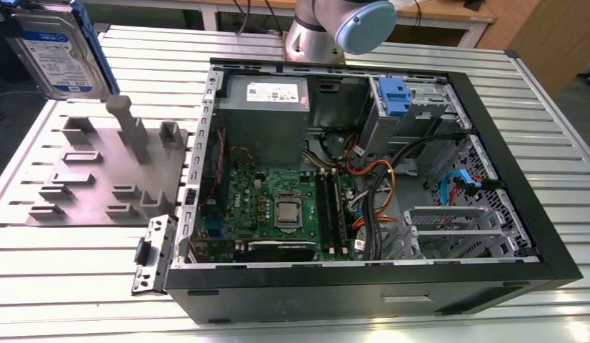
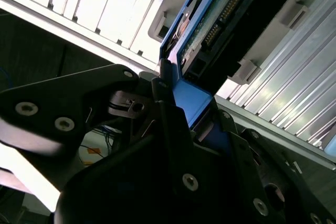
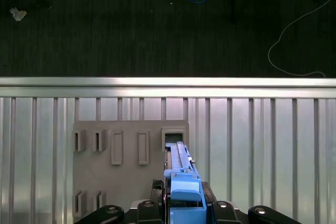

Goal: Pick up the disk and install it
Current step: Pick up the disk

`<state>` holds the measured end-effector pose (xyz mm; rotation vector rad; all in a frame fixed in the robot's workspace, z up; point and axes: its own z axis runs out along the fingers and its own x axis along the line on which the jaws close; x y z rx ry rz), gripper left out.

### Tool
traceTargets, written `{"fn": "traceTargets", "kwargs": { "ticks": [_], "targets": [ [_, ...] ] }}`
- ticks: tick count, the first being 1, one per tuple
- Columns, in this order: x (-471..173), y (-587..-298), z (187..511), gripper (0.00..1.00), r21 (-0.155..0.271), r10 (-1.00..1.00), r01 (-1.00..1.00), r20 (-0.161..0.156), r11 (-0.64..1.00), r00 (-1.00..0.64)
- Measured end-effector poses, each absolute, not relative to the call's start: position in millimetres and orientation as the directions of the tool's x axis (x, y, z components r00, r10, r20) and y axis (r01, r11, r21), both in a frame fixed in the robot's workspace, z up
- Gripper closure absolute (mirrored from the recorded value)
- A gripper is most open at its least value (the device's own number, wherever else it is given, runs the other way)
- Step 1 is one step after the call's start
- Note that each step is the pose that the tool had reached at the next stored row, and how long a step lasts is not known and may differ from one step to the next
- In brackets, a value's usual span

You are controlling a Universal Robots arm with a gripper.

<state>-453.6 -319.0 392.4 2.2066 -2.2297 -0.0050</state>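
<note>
The disk (image 1: 61, 46) hangs upright in the air above the table's far corner, at the exterior view's left, label facing the camera and blue bracket along its edges. In the first wrist view its blue bracket (image 3: 184, 190) runs edge-on between my black fingers (image 3: 152, 212), over the grey fixture plate (image 3: 131, 174). In the second wrist view the disk (image 2: 223, 17) shows its connector side. My gripper (image 2: 197, 121) is shut on the blue bracket end.
An open computer case (image 1: 523, 236) lies on the slatted metal table (image 1: 76, 286), with a drive bay and blue tab (image 1: 395, 96) at its far side. A grey fixture plate (image 1: 95, 179) with slots and a tall post (image 1: 128, 128) lies beside it. The arm's base (image 1: 333, 28) stands behind.
</note>
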Motion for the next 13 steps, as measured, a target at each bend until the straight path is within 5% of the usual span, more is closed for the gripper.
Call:
{"fn": "traceTargets", "kwargs": {
  "ticks": [13],
  "targets": [
    [-453.7,-319.0,405.4,0.64,0.005,-1.000,-1.000,0.001,0.010,-0.010]
  ]
}}
